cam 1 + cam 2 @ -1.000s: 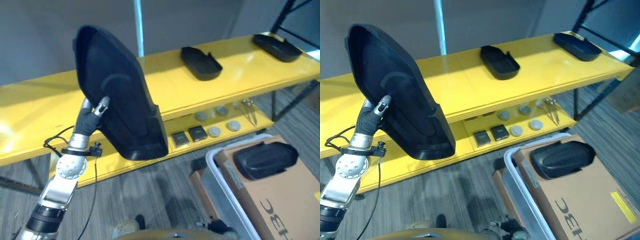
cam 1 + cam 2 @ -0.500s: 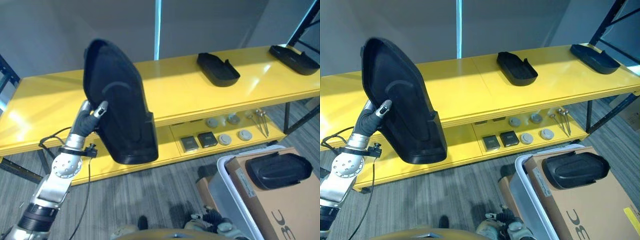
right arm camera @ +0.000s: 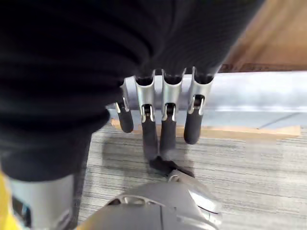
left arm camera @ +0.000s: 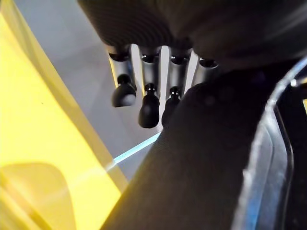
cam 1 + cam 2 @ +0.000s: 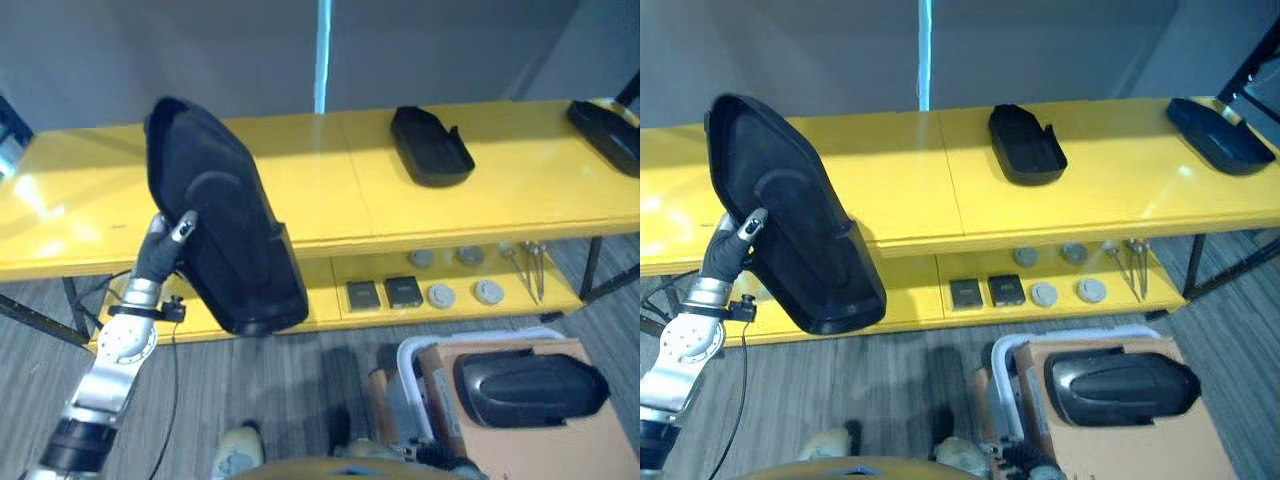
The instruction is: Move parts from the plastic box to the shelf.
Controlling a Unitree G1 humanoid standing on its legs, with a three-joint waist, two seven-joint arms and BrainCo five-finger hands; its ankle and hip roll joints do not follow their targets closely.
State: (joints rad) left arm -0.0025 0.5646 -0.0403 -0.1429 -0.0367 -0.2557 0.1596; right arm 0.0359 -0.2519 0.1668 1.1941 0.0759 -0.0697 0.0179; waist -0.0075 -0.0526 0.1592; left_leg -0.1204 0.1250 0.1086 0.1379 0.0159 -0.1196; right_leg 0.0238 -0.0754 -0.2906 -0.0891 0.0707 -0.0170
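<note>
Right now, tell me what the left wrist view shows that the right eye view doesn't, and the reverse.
Left wrist view alone: the left robot hand from very close, its fingers curled over the edge of the big black part.

Right eye view alone: two smaller black parts on the shelf's top board, small items on the lower board, and another black part on a cardboard box inside the plastic box.

Both: the held part and the yellow shelf.

Head stereo pair looks down, sharing the yellow shelf (image 5: 480, 200); wrist cameras look closely along each hand's fingers (image 4: 148, 108).
</note>
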